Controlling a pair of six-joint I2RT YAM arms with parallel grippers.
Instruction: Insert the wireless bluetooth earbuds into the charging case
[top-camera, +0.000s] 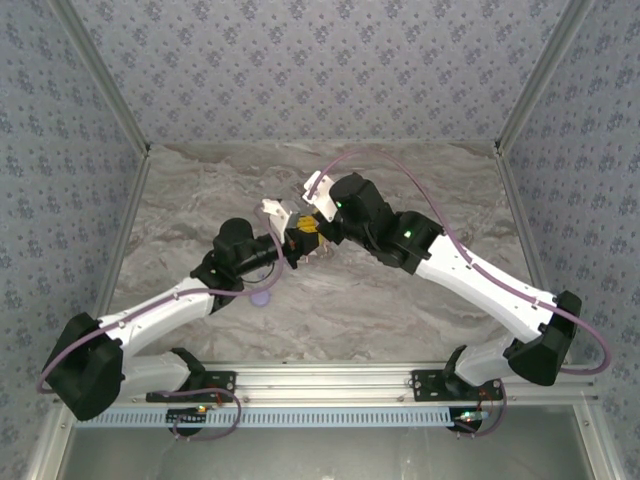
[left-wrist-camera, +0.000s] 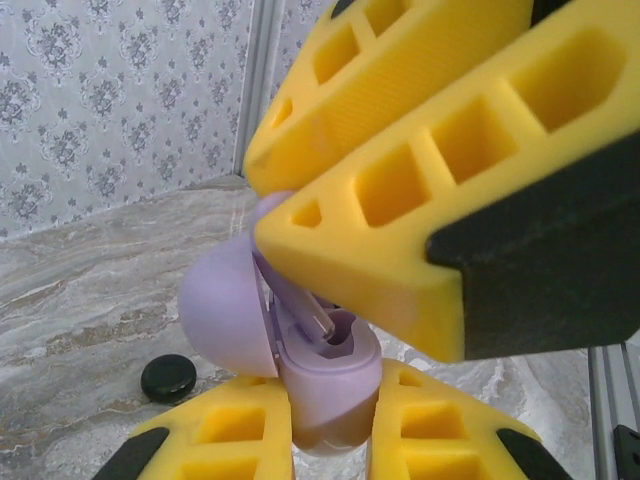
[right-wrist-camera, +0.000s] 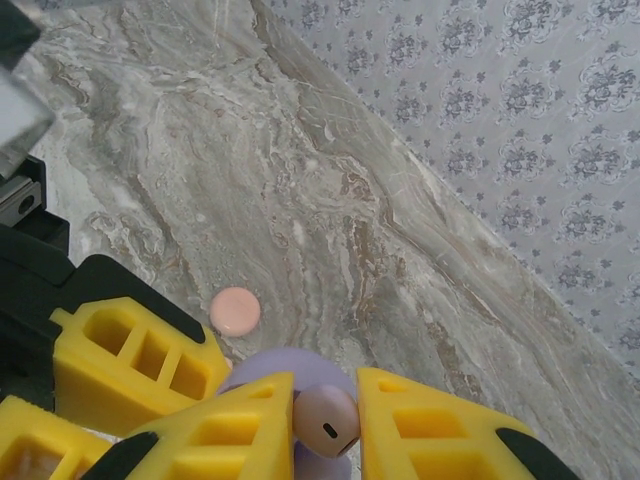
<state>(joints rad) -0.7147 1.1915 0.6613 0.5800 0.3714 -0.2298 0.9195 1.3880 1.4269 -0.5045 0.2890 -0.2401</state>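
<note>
My left gripper (left-wrist-camera: 330, 405) is shut on the lower body of the lavender charging case (left-wrist-camera: 335, 375), held upright above the table with its domed lid (left-wrist-camera: 222, 310) swung open to the left. My right gripper (right-wrist-camera: 327, 405) is shut on a lavender earbud (right-wrist-camera: 326, 422). It comes down from above, and the earbud's stem (left-wrist-camera: 312, 312) angles into the case's socket. In the right wrist view the case lid (right-wrist-camera: 285, 362) shows just beyond the earbud. The two grippers meet tip to tip over the table's middle, left gripper (top-camera: 288, 248) and right gripper (top-camera: 308, 230).
A black round disc (left-wrist-camera: 168, 378) lies on the marble table left of the case. A pale pink disc (right-wrist-camera: 235, 311) lies beyond the right fingers, and a lavender disc (top-camera: 262, 297) sits by the left arm. Patterned walls enclose the table (top-camera: 400, 300).
</note>
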